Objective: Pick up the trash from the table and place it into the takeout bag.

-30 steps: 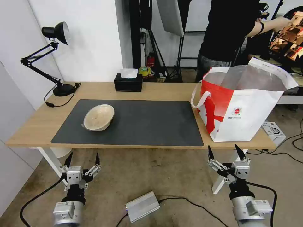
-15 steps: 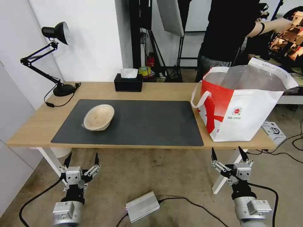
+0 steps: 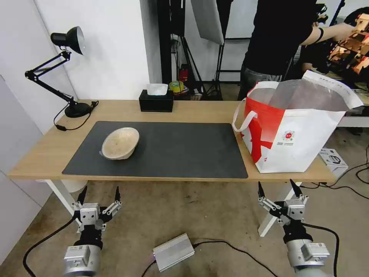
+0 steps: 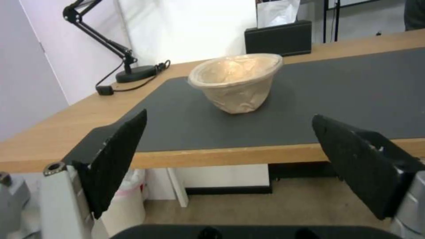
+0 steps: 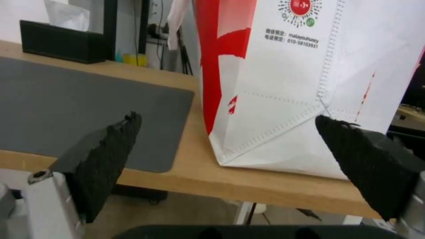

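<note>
From the head view, the beige shallow pulp bowl [image 3: 120,143] sits tilted on the left part of the dark grey mat [image 3: 184,150] that covers the long light-wood table [image 3: 200,109], well apart from the big white and red insulated takeout bag [image 3: 292,129] standing open at the table's right end; its silver foil lining shows, but what lies inside is hidden. A black tissue box [image 3: 156,100] stands at the far edge. Both arms are held in front of the near table edge, the left gripper [image 3: 99,194] in front of the bowl's side and the right gripper [image 3: 277,187] in front of the bag, each with jaws spread wide and empty. In the left wrist view the bowl [image 4: 237,82] looks empty, thin-walled and a little crumpled, so it is probably very light and easily crushed; a gentle pinch across the rim seems the best hold. In the right wrist view the right gripper [image 5: 228,132] faces the bag's [image 5: 283,83] white lower wall, which looks soft and likely to give if pushed.
</note>
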`<state>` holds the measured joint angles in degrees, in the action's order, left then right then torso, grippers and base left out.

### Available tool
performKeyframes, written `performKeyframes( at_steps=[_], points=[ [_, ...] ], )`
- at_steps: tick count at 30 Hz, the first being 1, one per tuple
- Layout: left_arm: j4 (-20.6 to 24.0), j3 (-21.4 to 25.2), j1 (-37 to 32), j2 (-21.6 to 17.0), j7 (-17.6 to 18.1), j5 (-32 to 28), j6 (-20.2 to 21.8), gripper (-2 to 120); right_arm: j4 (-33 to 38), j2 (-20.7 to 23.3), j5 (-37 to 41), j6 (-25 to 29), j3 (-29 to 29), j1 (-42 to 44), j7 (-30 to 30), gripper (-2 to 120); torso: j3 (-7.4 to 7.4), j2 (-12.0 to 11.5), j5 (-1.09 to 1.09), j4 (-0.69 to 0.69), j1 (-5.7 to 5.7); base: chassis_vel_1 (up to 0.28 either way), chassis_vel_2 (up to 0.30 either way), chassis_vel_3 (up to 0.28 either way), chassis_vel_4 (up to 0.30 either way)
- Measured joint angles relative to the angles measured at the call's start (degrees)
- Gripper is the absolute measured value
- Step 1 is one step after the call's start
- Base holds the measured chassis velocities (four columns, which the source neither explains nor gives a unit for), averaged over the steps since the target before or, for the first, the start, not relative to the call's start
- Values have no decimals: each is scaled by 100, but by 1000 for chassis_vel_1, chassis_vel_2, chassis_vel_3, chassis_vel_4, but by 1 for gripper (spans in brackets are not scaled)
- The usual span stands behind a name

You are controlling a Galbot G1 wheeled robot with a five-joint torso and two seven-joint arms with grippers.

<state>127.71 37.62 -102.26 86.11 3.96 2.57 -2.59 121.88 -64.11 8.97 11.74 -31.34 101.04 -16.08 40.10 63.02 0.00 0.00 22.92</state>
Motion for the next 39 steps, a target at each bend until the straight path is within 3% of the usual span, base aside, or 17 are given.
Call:
performKeyframes(
  at_steps=[26, 39],
  points=[
    [74, 56, 38, -59, 9, -47, 4, 100, -88, 16, 21, 24, -19, -23, -11, 100, 0, 0, 0, 0, 0, 0, 0, 0, 0],
    [620, 287, 131, -541, 9, -162, 111, 100, -45, 8, 18, 23, 0, -75, -8, 100, 0, 0, -1, 0, 0, 0, 0, 0, 0]
  ],
)
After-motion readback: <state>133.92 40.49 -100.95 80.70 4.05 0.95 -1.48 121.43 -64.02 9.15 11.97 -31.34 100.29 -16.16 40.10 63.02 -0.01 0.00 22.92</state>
